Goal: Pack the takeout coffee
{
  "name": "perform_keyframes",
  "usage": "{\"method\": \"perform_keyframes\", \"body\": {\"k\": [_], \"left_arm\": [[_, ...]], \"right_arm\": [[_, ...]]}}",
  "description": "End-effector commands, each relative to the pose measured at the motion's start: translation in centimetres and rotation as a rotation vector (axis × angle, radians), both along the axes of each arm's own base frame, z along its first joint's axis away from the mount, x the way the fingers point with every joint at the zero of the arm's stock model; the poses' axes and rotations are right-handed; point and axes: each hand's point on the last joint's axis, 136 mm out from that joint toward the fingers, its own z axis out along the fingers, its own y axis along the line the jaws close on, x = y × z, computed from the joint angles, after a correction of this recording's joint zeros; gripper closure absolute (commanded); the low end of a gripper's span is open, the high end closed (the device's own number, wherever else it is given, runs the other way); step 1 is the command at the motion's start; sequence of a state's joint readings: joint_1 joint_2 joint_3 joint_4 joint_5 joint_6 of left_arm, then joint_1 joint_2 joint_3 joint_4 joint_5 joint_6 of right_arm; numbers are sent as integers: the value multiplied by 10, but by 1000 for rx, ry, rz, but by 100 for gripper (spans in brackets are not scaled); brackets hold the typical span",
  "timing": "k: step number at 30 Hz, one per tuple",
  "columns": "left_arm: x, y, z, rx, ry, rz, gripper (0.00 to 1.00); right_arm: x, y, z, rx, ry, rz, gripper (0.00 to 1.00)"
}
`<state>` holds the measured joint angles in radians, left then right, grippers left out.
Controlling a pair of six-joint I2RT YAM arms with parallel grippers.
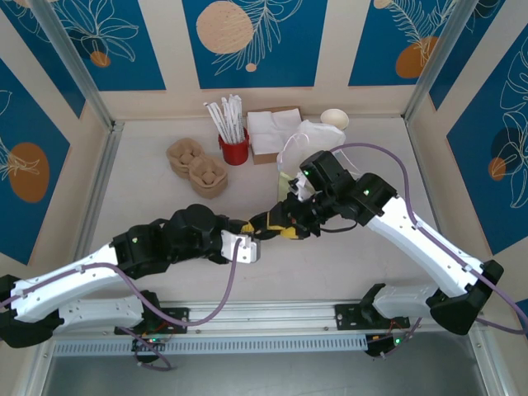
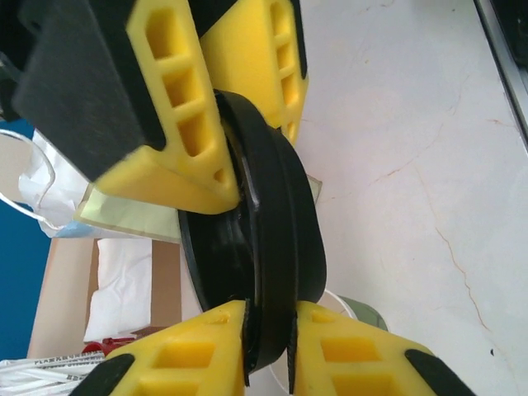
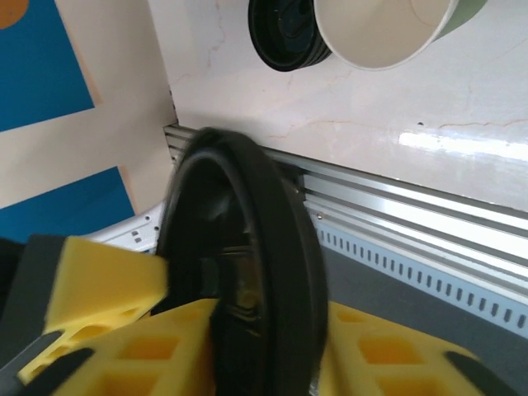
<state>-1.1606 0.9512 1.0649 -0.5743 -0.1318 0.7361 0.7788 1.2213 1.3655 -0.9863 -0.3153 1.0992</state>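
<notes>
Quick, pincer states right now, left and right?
Left pincer: shut on the black lid.
Right pincer: fingers on either side of the same lid; grip cannot be told.

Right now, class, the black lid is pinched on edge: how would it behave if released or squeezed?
The black lid is a thin round disc on edge, so released it would probably roll or flop flat. It looks like thin moulded plastic: likely light, with a rim that flexes. Its glossy surface may slip against the yellow fingers.

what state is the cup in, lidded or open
Open: in the right wrist view the cup shows a bare rim and white inside, with no lid on it. A black lid stands on edge, apart from it.
</notes>
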Motion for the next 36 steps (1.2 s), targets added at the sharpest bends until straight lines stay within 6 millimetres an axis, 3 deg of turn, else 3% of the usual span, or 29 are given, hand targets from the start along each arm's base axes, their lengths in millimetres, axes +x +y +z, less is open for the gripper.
{"method": "perform_keyframes", "body": {"k": [1, 8, 13, 21, 28, 36], "left_arm": [[13, 3, 15, -111, 41, 94, 83], [24, 20, 16, -206, 187, 215, 87], [27, 28, 11, -275, 310, 281, 91], [40, 40, -5, -401, 614, 418, 90], [46, 40, -23, -490, 938, 527, 91], [51, 50, -34, -574, 1135, 665, 91]], "right_arm": [[-13, 1, 8, 40, -3, 49, 55], [1, -20, 26, 30, -100, -23, 41], [4, -28, 31, 40, -157, -67, 39], [-4, -24, 25, 32, -276, -45, 40], [-10, -20, -12, -14, -308, -69, 43], [-7, -20, -43, -18, -362, -121, 44]]}}
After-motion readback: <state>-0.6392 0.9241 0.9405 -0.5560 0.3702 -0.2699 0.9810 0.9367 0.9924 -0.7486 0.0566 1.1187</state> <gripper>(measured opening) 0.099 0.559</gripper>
